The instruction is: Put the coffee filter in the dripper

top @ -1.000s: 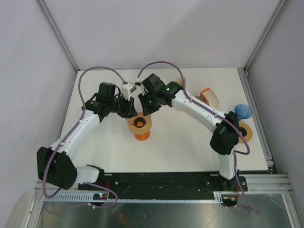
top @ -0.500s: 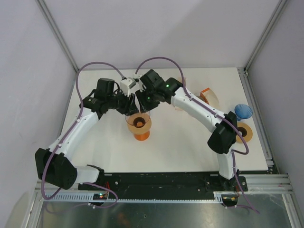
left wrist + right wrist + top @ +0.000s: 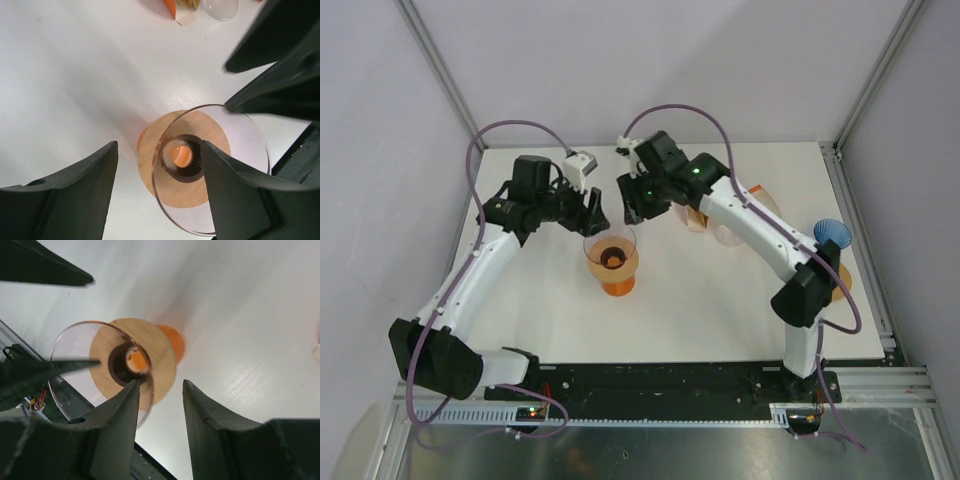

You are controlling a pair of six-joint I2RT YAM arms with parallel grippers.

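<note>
The left gripper (image 3: 592, 208) and right gripper (image 3: 632, 208) are held with fingers apart, above the glass dripper (image 3: 611, 256) on the table (image 3: 700, 310). A clear cup (image 3: 728, 234) is partly covered by the right arm (image 3: 765, 238). The filter cannot be made out. Both arms are bent inward.

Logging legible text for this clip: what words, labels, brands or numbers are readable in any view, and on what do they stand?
No text can be read in any view.
Glass dripper: no markings visible.
Orange-and-white packet at the frame's top edge: no print I can make out.
Circuit board on the base rail: any print is too small to read.
</note>
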